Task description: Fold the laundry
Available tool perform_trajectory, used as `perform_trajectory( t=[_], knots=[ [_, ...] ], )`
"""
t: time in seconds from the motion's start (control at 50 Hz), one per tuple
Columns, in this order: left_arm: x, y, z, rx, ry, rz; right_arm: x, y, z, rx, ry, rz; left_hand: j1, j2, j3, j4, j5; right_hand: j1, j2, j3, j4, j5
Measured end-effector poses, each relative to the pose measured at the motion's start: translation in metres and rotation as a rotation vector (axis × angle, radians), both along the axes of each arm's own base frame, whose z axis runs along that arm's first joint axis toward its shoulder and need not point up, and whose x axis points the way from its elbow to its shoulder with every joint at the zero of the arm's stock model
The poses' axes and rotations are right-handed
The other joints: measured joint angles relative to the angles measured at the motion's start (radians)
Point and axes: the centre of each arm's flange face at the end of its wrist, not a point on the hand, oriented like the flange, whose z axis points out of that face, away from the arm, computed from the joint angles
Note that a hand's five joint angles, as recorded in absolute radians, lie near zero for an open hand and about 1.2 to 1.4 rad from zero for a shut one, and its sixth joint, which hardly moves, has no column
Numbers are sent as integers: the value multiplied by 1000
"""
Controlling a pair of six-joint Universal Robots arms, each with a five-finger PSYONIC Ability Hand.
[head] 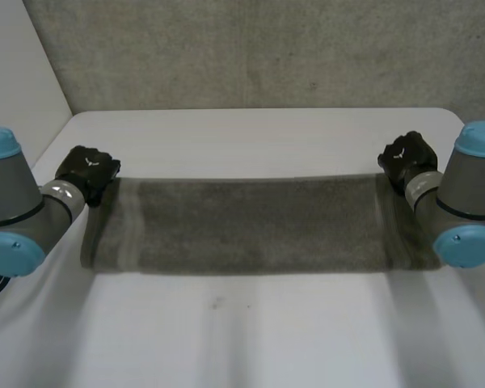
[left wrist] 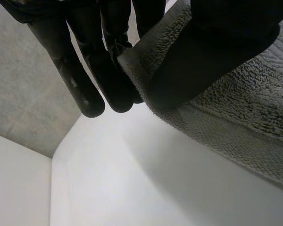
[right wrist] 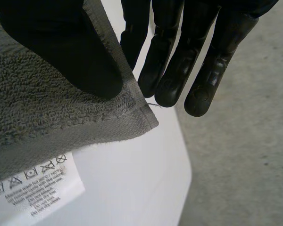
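thumb and fingers (left wrist: 92,89) of the left hand (left wrist: 212,52) pinch one far corner of the grey towel (head: 250,222), thumb pressed into the pile, fingers straight behind it. the right hand (right wrist: 61,47) clamps the opposite far corner the same way, thumb on top and fingers (right wrist: 179,70) behind the hem, with a white care label (right wrist: 35,186) at the towel's edge close to that corner. between the hands the towel is drawn out in a long band across the white table (head: 250,339). its near edge seems to trail on or just above the surface; the head view does not settle which. the risk lies in the shallow grips. each hold takes only the tip of a corner, so a sharp pull apart or a fast swing could slip the hem free and drop that end in a heap. uneven travel of the two arms would skew the fold, and a dragging near edge could bunch underneath.
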Motion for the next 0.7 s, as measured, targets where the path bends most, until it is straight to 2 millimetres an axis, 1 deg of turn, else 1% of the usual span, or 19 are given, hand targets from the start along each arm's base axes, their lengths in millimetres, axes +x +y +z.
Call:
perform_trajectory(
  t=[0.1, 0.12, 0.14, 0.16, 0.18, 0.2, 0.22, 0.24, 0.26, 0.34, 0.38, 0.42, 0.44, 0.46, 0.48, 0.5, 0.54, 0.62, 0.7],
  knots=[
    [-7, -7, -5, -11, 0, -12, 6, -6, -2, -37, -8, 9, 0, 0, 0, 0, 0, 0, 0, 0, 0, 0],
    [-9, -8, -7, -9, 0, -18, 9, -8, -4, -48, -13, 15, -100, -121, -97, -97, -91, -335, -355, -328, -332, -309],
    [-9, -8, -7, -9, 0, -18, 9, -8, -4, -48, -13, 15, -100, -121, -97, -97, -91, -335, -355, -328, -332, -309],
    [-11, -8, -8, -7, 1, -22, 11, -8, -6, -53, -16, 19, -424, -414, -406, -409, -411, -547, -560, -548, -555, -527],
    [-12, -8, -9, -7, 1, -23, 12, -8, -6, -56, -18, 20, -477, -487, -463, -468, -472, -652, -718, -706, -693, -666],
    [-13, -8, -9, -7, 2, -25, 13, -8, -6, -61, -21, 22, -634, -656, -626, -635, -642, -684, -772, -743, -750, -721],
    [-14, -7, -8, -7, 5, -26, 14, -8, -6, -65, -24, 23, -838, -826, -818, -831, -833, -758, -922, -928, -934, -892],
    [-14, -7, -8, -8, 6, -27, 14, -8, -5, -69, -27, 23, -890, -899, -898, -900, -882, -762, -945, -961, -956, -916],
    [-14, -7, -8, -8, 6, -27, 14, -8, -5, -69, -27, 23, -890, -899, -898, -900, -882, -762, -945, -961, -956, -916],
    [-16, -4, 4, -21, 35, -26, 13, -3, 9, -82, -93, 14, -961, -991, -988, -992, -972, -762, -951, -977, -958, -926],
    [-16, 2, 18, -35, 75, -21, 10, 3, 26, -85, -178, 4, -989, -1026, -1023, -1026, -997, -762, -951, -977, -958, -926],
    [-16, 6, 27, -42, 97, -18, 7, 9, 40, -85, -251, 0, -997, -1035, -1035, -1036, -1005, -762, -951, -977, -958, -927],
    [-16, 10, 36, -51, 122, -15, 5, 15, 51, -82, -312, -2, -1005, -1041, -1041, -1041, -1006, -762, -951, -977, -958, -928],
    [-15, 13, 41, -56, 135, -14, 4, 18, 57, -80, -344, -1, -1006, -1043, -1042, -1042, -1005, -762, -951, -977, -958, -928],
    [-15, 13, 41, -56, 135, -14, 4, 18, 57, -80, -344, -1, -1006, -1043, -1042, -1042, -1005, -762, -951, -977, -958, -928],
    [-14, 22, 54, -67, 175, -9, 2, 27, 69, -69, -413, 0, -1006, -1046, -1043, -1044, -1009, -762, -951, -977, -958, -929],
    [-13, 31, 64, -74, 212, -5, -1, 36, 77, -49, -464, -1, -1007, -1048, -1047, -1047, -1009, -762, -951, -977, -958, -929],
    [-11, 46, 78, -80, 284, 1, -12, 52, 82, 18, -511, -26, -1013, -1050, -1047, -1049, -1009, -762, -951, -977, -958, -929],
    [-10, 64, 87, -80, 383, 4, -30, 67, 76, 125, -512, -87, -1013, -1051, -1047, -1049, -1009, -762, -951, -977, -958, -929]
  ],
)
